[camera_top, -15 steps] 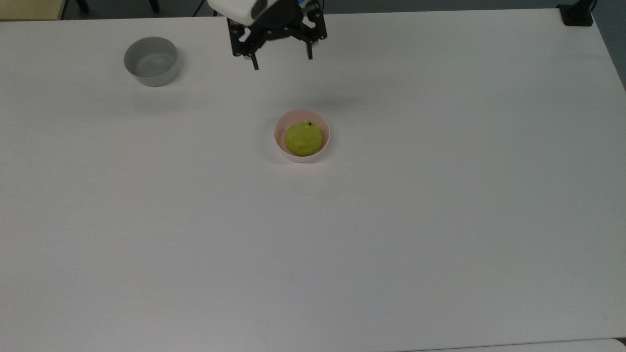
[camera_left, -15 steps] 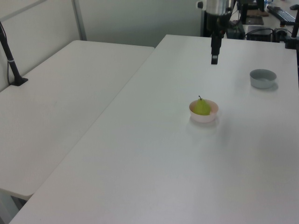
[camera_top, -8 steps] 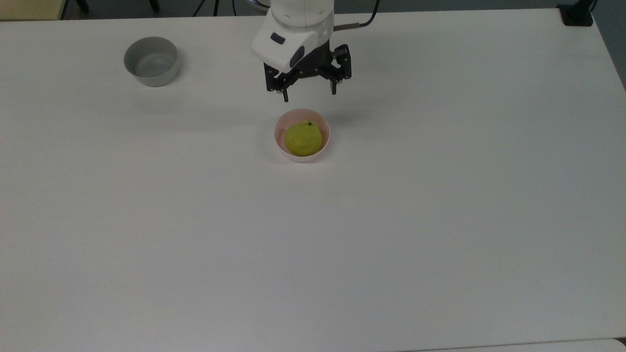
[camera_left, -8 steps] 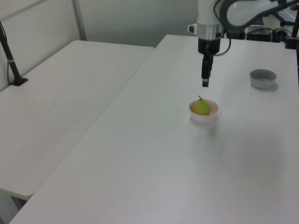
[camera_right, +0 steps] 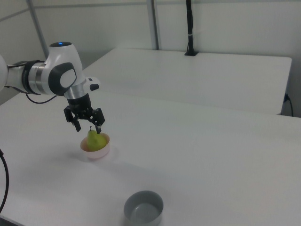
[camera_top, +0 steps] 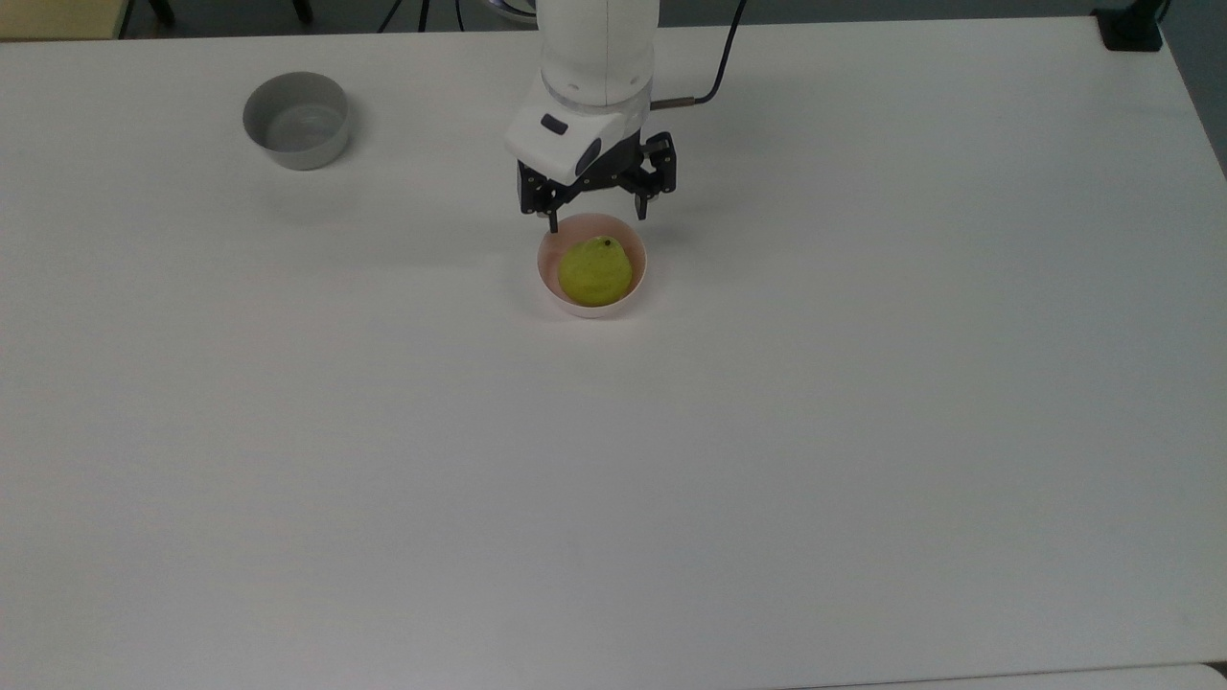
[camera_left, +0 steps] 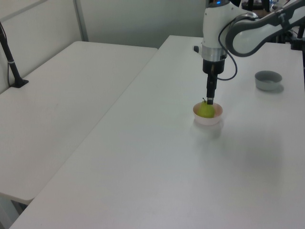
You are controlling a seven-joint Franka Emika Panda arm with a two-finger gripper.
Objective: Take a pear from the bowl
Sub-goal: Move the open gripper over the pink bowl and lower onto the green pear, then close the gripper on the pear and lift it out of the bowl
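The yellow-green pear [camera_top: 594, 271] stands stem up in the pale pink bowl [camera_top: 577, 309] near the middle of the white table. My gripper [camera_top: 596, 222] hangs open just over the pear's top, a black finger on either side of the stem and touching nothing. In the left view the gripper [camera_left: 210, 101] points straight down at the pear [camera_left: 206, 111] in the bowl [camera_left: 208, 120]. The right view has the gripper [camera_right: 88, 130] spread above the pear [camera_right: 95, 140] and the bowl [camera_right: 97, 153].
A grey bowl [camera_top: 295, 120] stands apart at the top view's upper left, also seen as grey bowl [camera_left: 268, 79] and grey bowl [camera_right: 143, 207]. A black post base [camera_top: 1131, 29] sits at the table's far corner. A second white table [camera_left: 71, 95] adjoins.
The arm has come from the table's far edge toward the bowl and dropped lower, so the open gripper now hangs right above the pear. Pear and bowls have not moved.
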